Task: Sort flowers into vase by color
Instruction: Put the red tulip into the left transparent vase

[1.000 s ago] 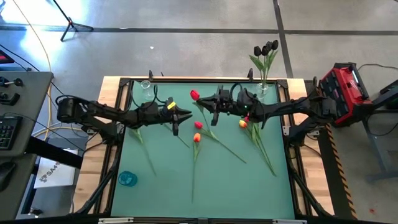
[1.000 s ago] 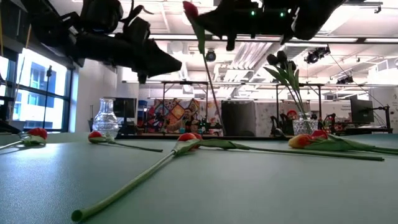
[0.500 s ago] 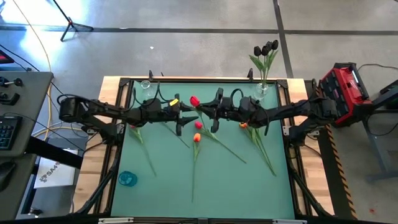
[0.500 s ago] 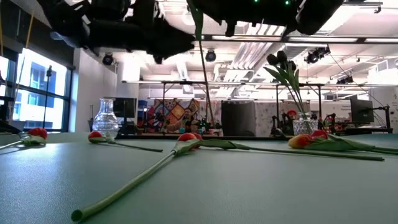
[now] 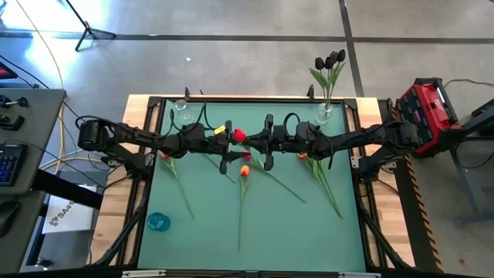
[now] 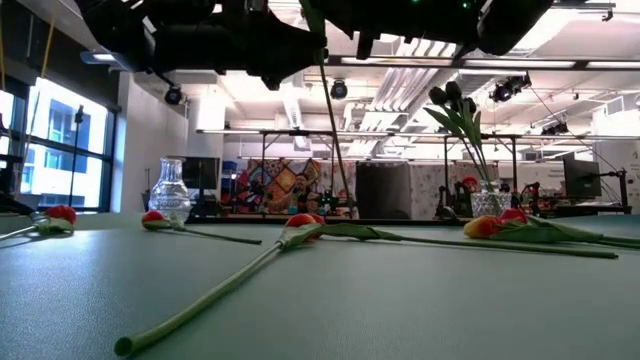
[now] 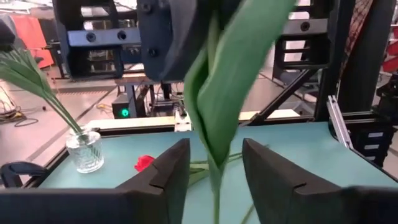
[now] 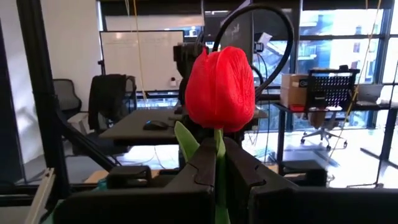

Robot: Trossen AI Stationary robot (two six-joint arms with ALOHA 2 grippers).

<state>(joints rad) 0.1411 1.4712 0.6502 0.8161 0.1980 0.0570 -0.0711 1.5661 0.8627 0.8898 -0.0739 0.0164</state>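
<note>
My right gripper (image 5: 255, 139) pinches a red tulip (image 5: 238, 135) by its stem, mid-frame in the high view, above the green table (image 5: 201, 232). My left gripper (image 7: 214, 171) faces it, fingers (image 7: 165, 180) apart on either side of the stem, not gripping. More tulips (image 5: 244, 171) lie below; dark ones stand in the vase (image 5: 327, 110) upper right.

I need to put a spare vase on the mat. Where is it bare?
Bare: the near right corner, beyond the orange-headed tulips, and near the blue object. Crowded: mid-mat, where both tools meet around the red tulip over lying stems.
</note>
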